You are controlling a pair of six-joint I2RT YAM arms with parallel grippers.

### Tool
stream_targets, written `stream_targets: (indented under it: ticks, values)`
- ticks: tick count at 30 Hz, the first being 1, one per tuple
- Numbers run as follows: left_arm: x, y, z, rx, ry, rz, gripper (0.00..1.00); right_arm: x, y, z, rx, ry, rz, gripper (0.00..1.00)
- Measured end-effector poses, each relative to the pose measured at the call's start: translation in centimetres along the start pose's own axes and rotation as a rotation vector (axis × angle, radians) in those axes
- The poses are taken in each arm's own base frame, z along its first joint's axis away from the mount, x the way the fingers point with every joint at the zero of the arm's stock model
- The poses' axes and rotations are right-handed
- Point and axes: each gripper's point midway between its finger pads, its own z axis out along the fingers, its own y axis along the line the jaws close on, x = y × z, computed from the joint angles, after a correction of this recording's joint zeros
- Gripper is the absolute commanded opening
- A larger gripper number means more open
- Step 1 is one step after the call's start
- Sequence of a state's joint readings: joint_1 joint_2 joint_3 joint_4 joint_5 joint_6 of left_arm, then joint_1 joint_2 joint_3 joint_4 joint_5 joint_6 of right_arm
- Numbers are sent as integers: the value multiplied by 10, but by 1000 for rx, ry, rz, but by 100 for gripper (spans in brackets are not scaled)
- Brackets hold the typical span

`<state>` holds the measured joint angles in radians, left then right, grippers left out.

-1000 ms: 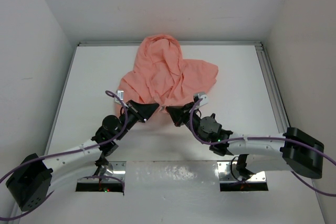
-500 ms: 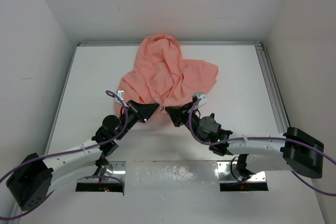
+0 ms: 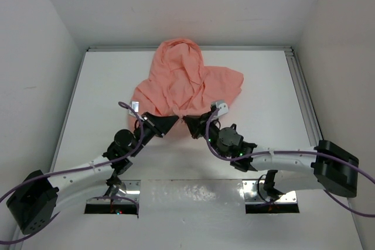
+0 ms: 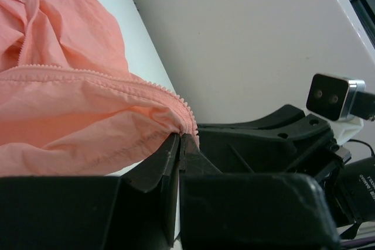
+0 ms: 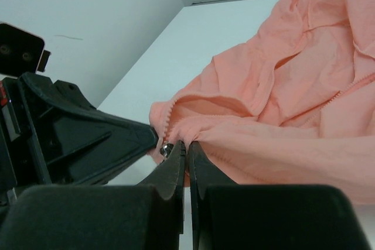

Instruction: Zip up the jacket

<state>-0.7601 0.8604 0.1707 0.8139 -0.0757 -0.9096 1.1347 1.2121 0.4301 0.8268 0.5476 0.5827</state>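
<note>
Nearest the worktop's (image 3: 99, 92) front edge, the left gripper (image 3: 170, 122) was pinched shut on the jacket's (image 3: 181, 83) hem by the zipper teeth (image 4: 152, 85). The right gripper (image 3: 188, 122) was clamped on the facing edge beside a small metal slider (image 5: 166, 150). The fabric looked thin, light and floppy, so I'd hold it at the hem, taut. It lay mid-worktop, long axis running hem to hood (image 3: 179, 54), which pointed at the far edge.
</note>
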Motion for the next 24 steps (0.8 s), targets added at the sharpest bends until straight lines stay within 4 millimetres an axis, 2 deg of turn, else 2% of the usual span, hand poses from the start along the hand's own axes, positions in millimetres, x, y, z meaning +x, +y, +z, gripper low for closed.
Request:
stream_targets:
  ticks: [5,10,14,19,24]
  values:
    - [3,-1,0,-3,3,14,0,0,2,5,7,8,-13,0]
    - [7,6,-1,-49,3,33,0,5,-1,3,20,41,-29,0]
    - [9,7,-3,-76,-5,49,0,1,2,1,13,49,-21,0]
    - [2,9,-4,-101,-36,67,0,-2,5,-4,5,75,-15,0]
    - [0,14,-5,-127,-48,77,0,7,8,-12,-7,159,-9,0]
